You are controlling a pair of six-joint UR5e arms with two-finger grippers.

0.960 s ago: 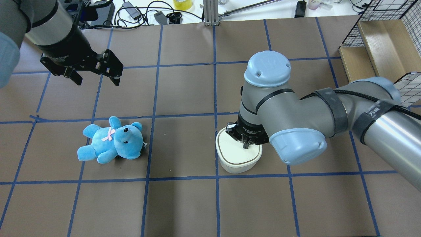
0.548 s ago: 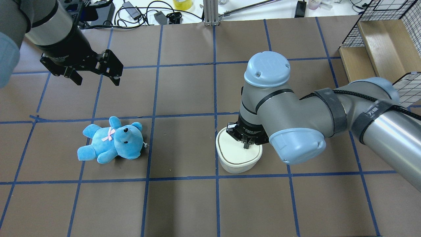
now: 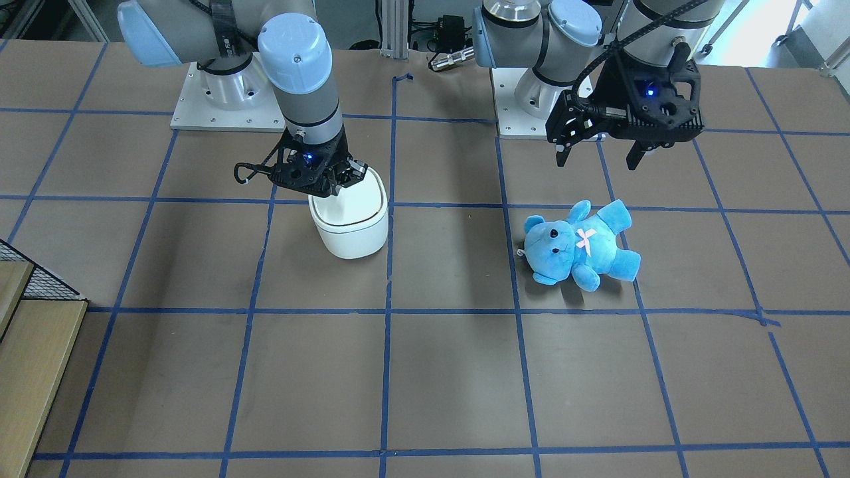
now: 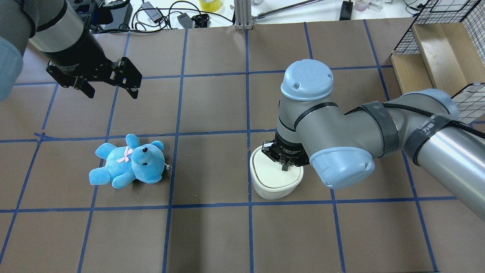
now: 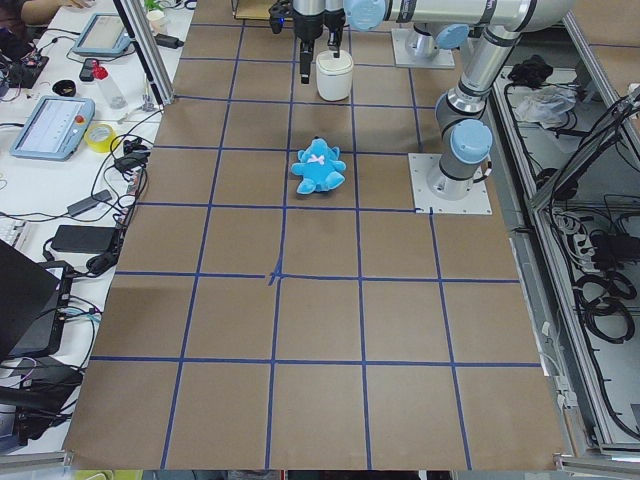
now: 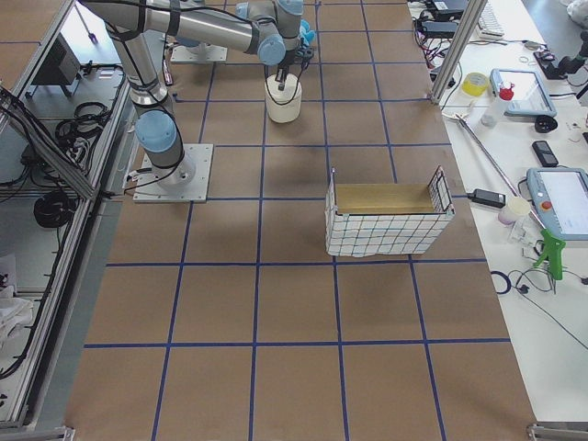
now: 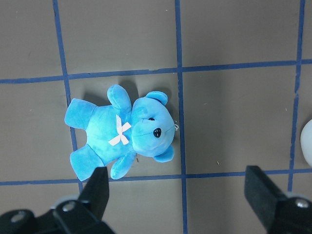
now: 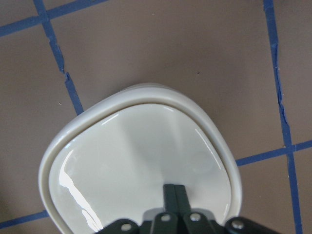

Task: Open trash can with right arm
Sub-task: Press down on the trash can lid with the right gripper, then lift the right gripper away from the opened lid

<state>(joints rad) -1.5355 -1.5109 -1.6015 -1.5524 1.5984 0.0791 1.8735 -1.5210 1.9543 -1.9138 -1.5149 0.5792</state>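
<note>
The white trash can (image 4: 271, 184) stands on the brown table right of centre; it also shows in the front view (image 3: 352, 232) and the right wrist view (image 8: 141, 161). Its lid lies down within the rim. My right gripper (image 4: 285, 168) is shut, its fingertips (image 8: 175, 195) together and pressing on the lid near its middle, a little to the right. My left gripper (image 4: 112, 94) is open and empty, hovering above the table beyond a blue teddy (image 4: 129, 161). The left wrist view shows the teddy (image 7: 122, 136) below the open left gripper (image 7: 180, 195).
A wire basket with a wooden board (image 4: 435, 49) stands at the table's far right corner. Cables and small devices (image 4: 159, 15) lie beyond the far edge. Blue tape lines form a grid on the table.
The right wrist has shifted very slightly and the trash can has edged a little to the right under the fingertips. The left arm and the teddy have not moved.
</note>
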